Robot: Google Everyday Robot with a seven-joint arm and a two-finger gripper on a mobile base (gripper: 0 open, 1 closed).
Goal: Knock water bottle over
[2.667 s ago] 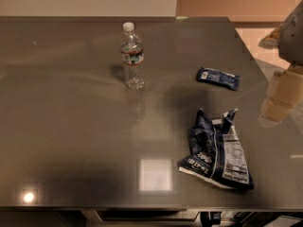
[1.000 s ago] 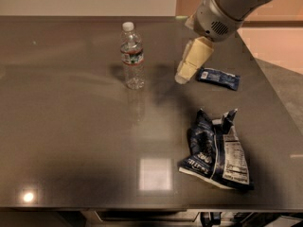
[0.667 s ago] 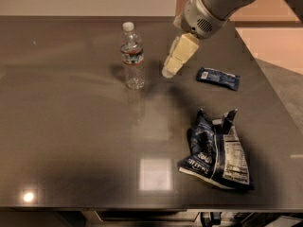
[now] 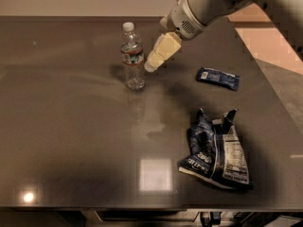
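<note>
The water bottle (image 4: 132, 56) stands upright on the dark grey table (image 4: 71, 136), left of centre toward the far side. It is clear and ribbed, with a white cap and a narrow red, white and green label band. My gripper (image 4: 152, 64) hangs from the white arm that reaches in from the top right. Its cream-coloured tip is just to the right of the bottle at label height, a small gap away.
A small blue snack packet (image 4: 218, 78) lies at the right of the table. A crumpled blue and white chip bag (image 4: 216, 151) lies nearer the front right. The table's right edge runs diagonally past a pinkish floor (image 4: 270, 41).
The arm has swung in from the far right and moved left across the table. The gripper has closed most of the gap to the bottle. The bottle has not moved.
</note>
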